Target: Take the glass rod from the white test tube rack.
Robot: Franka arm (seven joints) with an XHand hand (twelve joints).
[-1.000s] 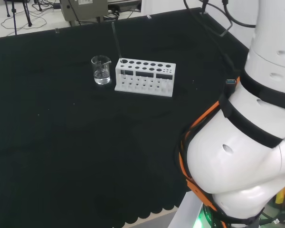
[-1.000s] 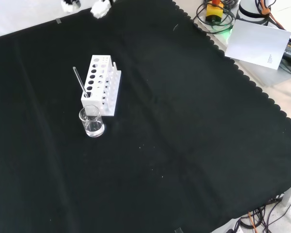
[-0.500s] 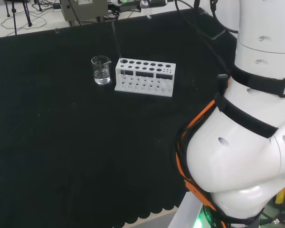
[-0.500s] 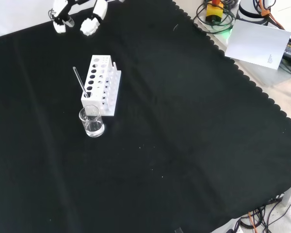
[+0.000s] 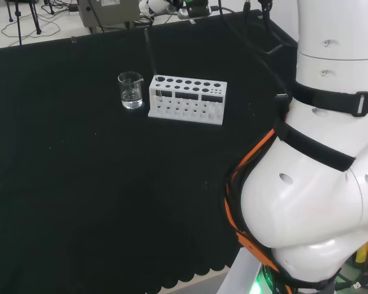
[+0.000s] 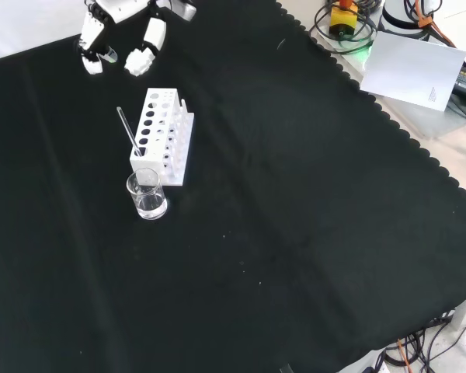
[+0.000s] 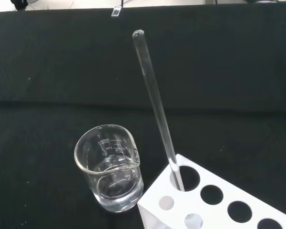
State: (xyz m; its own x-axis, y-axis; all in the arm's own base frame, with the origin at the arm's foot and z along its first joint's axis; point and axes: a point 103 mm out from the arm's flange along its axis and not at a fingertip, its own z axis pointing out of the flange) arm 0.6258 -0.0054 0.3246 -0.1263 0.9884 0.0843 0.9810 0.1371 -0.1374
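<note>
A white test tube rack [image 6: 161, 137] stands on the black cloth, and a glass rod [image 6: 129, 132] leans out of its end hole, the one nearest a clear beaker [image 6: 147, 194]. The hand [image 6: 121, 23] hangs open above the cloth, beyond the rack's far end, fingers pointing down and apart, holding nothing. In the head view the rack [image 5: 187, 98] sits right of the beaker [image 5: 130, 90]. The rod [image 5: 151, 55] slants up toward the hand [image 5: 154, 6] at the top edge. The wrist view shows the rod [image 7: 155, 100], the beaker [image 7: 109, 167] and a corner of the rack [image 7: 214, 205] up close.
A white sheet of paper [image 6: 415, 66] and cables lie off the cloth's scalloped edge at the front view's upper right. A grey box [image 5: 107, 9] stands behind the cloth in the head view. The arm's white links [image 5: 313, 184] fill the head view's right side.
The hand has come down from the front view's top edge toward the rack's far end. The arm's links have swung in the head view. Rack, rod and beaker stay put.
</note>
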